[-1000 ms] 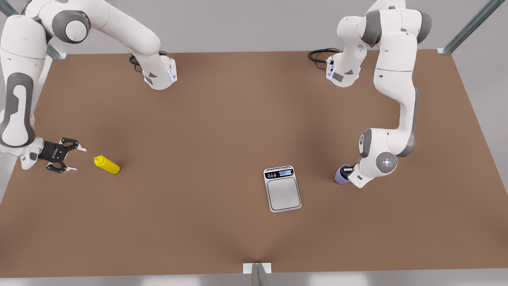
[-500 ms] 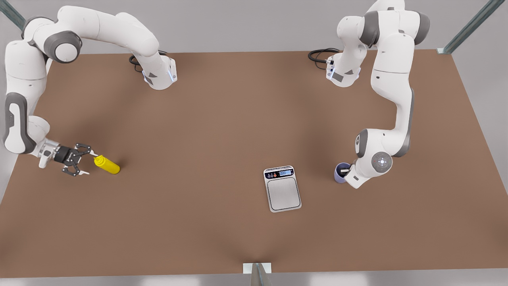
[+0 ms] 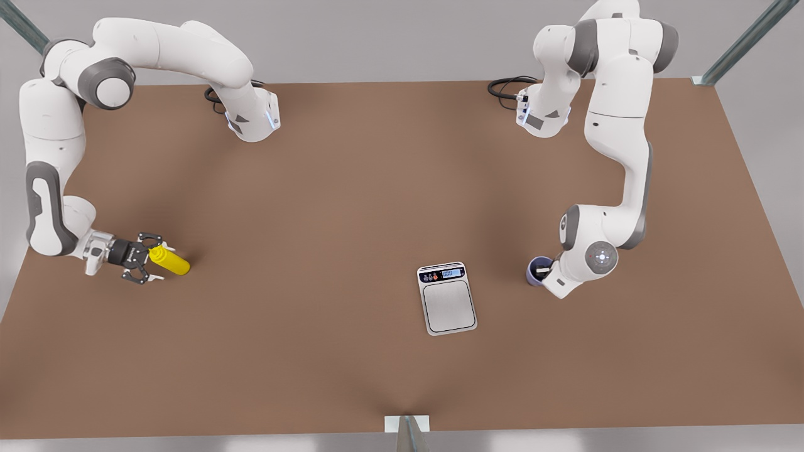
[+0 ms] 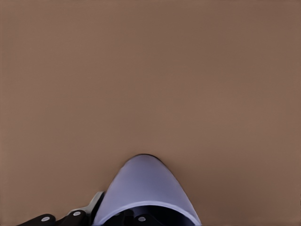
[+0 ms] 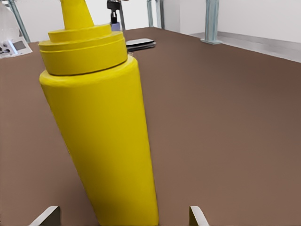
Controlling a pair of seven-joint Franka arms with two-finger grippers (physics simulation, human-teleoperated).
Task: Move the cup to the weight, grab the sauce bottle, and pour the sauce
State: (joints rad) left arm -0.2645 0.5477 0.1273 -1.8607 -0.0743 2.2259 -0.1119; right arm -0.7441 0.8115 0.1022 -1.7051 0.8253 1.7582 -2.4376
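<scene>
At front view's left, R tool (image 3: 154, 262) open astride sauce bottle (image 5: 101, 136); L tool (image 3: 544, 270) at cup (image 4: 148, 186), grip unclear

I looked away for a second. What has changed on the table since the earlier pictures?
The right gripper advanced toward the front view's right and now straddles the sauce bottle with open fingers. The left gripper, at the cup, shifted with it slightly toward the weight. The bottle and weight stayed put on the table.
</scene>
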